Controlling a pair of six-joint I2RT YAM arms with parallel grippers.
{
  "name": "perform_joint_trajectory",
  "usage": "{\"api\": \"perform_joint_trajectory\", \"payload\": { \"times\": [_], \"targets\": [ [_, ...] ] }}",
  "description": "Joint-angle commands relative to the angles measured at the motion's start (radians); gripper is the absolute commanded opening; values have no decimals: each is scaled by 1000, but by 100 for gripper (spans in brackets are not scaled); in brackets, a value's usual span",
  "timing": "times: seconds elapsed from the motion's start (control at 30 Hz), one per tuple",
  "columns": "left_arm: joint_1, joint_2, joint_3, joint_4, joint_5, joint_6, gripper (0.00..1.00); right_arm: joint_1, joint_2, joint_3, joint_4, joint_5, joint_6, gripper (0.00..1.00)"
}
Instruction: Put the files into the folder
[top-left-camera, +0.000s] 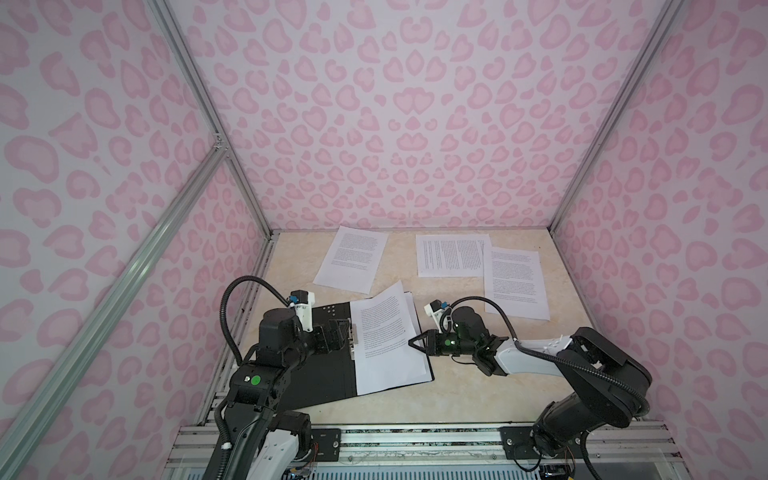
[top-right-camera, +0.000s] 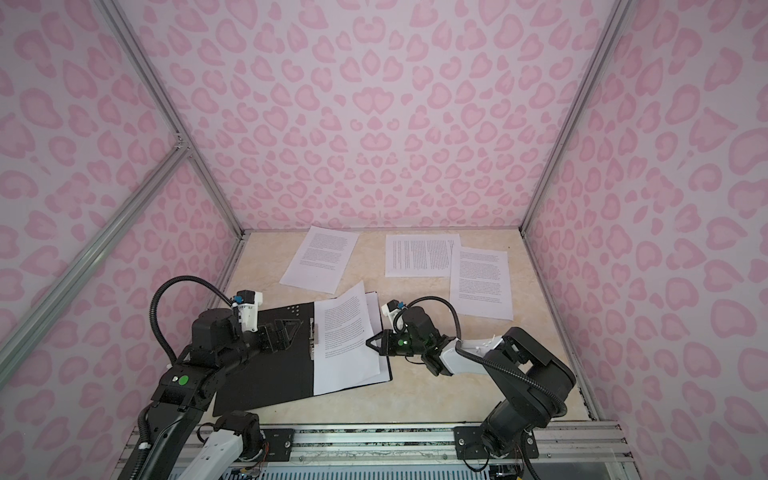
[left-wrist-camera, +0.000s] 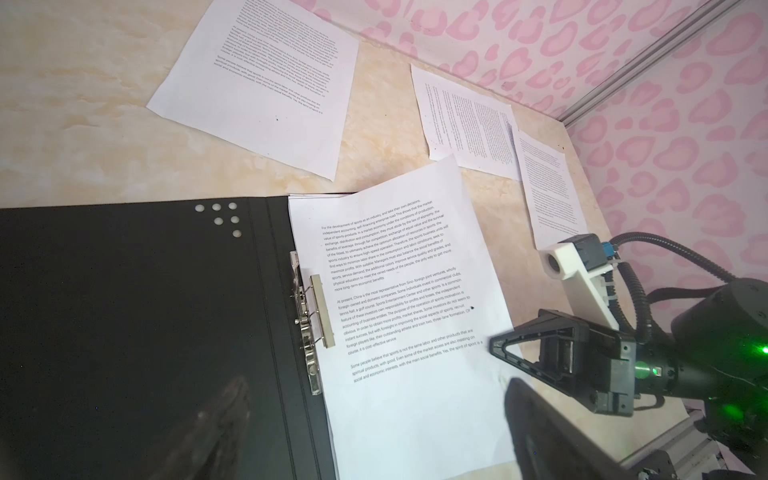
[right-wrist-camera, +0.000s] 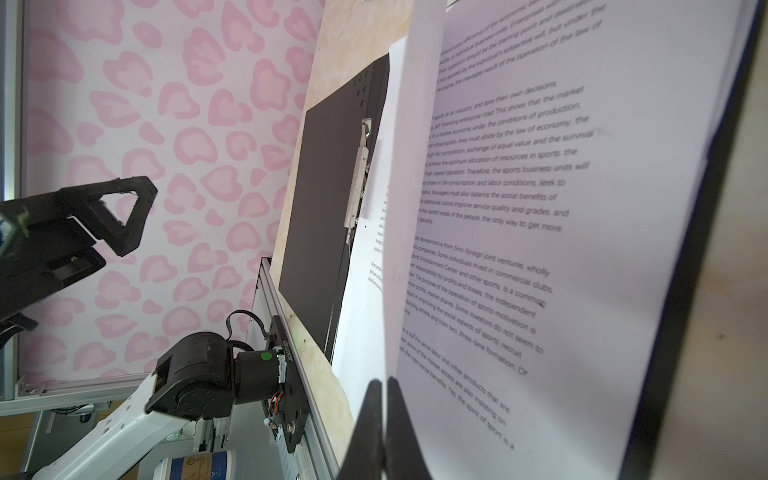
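- The top sheet (top-left-camera: 384, 328) lies askew on the right half of the open folder (top-left-camera: 316, 374), its far corner overhanging the folder's edge. Other filed sheets (right-wrist-camera: 359, 332) lie beneath it.
- Its outer edge is lifted off the pile. The right gripper (top-left-camera: 411, 341) has its fingers closed flat on that edge. I judge the hold is meant to square the sheet up against the clip (top-left-camera: 354, 340).
- The folder lies flat at the near left of the table (top-left-camera: 457, 382) with its matt black inside upward. The metal clip runs along the spine. In the left wrist view its bar looks raised on wire arms, apparently ready to take paper.
- The left gripper (top-left-camera: 338, 332) hangs over the folder's bare half just beside the clip, with its jaws spread wide and empty. It is probably posted there to work the clip or steady the cover.
- Three sheets are not yet filed, all at the back of the table. A lone sheet (top-left-camera: 351, 259) lies to the left. A sideways sheet (top-left-camera: 451, 255) has its edge overlapped by an upright sheet (top-left-camera: 515, 282).
- The paper is thin, limp and white, printed densely in black. The table surface is smooth, beige and marbled.
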Motion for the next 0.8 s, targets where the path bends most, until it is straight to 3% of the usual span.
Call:
{"api": "perform_joint_trajectory", "payload": {
  "times": [0.0, 0.27, 0.53, 0.77],
  "targets": [
    [1, -1, 5, -1, -3, 1, 97, 1, -5, 3, -10, 10, -16, 0],
    [1, -1, 6, -2, -5, 1, 97, 2, 5, 5, -6, 7, -15, 2],
    [1, -6, 7, -2, -5, 1, 97, 10, 11, 5, -2, 14, -15, 23],
    [1, -9, 6, -3, -5, 1, 97, 9, 11, 8, -24, 32, -28, 36]
  ]
}}
